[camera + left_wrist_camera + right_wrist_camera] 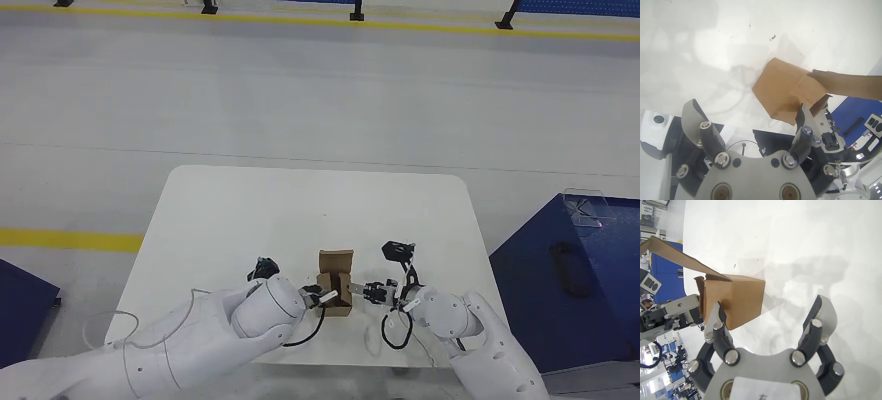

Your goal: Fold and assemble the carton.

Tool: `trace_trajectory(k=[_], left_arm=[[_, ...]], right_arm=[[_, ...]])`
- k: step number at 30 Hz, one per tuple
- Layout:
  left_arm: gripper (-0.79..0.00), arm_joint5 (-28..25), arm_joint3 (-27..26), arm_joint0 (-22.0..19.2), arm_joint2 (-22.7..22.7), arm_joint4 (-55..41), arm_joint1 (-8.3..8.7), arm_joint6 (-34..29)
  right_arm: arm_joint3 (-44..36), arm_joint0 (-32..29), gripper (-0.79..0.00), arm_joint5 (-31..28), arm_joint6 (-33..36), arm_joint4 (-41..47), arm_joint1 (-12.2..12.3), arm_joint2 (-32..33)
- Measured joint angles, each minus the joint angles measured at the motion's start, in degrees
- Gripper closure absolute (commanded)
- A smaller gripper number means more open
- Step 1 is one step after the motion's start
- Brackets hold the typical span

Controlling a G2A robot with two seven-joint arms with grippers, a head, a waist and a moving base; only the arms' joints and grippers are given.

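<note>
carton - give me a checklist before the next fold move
1. Carton standing on table: ok.
2. Long flap folded down: not ok, it sticks out open.
3. Left gripper open, close beside one carton wall: ok.
4. Right gripper open, close beside the opposite wall: ok.
5. Bottom closed: cannot tell.

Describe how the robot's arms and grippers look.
Both arms, left arm and right arm, have white rounded shells, with a black cable looped at each wrist. The left gripper and right gripper share pale grey curved fingers with black ribbed pads, black linkages, silver bolts and a grey base plate; the right carries a white label.
</note>
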Motion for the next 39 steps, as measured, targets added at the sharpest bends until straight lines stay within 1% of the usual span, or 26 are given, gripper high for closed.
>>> trace_trajectory(k=[9,17,22,27,35,39], left_arm=[[-0.785,0.0,6.2,0.2,0.0,2.1,-2.84,-4.1],[-0.785,0.0,8.6,0.3,0.0,3.9,-4.32,-6.2],[-0.785,0.0,9.0,0.1,0.0,4.3,-4.61,-6.5],[-0.785,0.0,9.1,0.1,0.0,3.9,-4.52,-6.5],[-0.785,0.0,9.2,0.3,0.0,3.9,-4.34,-6.9],[-0.785,0.0,7.2,0.0,0.0,5.0,-4.0,-5.7]], right_arm=[[0.1,-0.1,-0.785,-0.4,-0.3,-0.3,-0.1,-0.6],[-1.4,0.0,-0.785,-0.5,-1.4,-0.8,-0.3,-1.1],[-0.9,0.6,-0.785,1.4,-2.2,-4.4,-0.6,-3.6],[0.7,2.1,-0.785,3.0,-2.0,-5.4,-1.2,-5.8],[0.9,2.4,-0.785,3.1,-1.6,-5.5,-1.3,-5.8],[0.3,2.1,-0.785,2.7,-1.8,-4.7,-1.4,-5.5]])
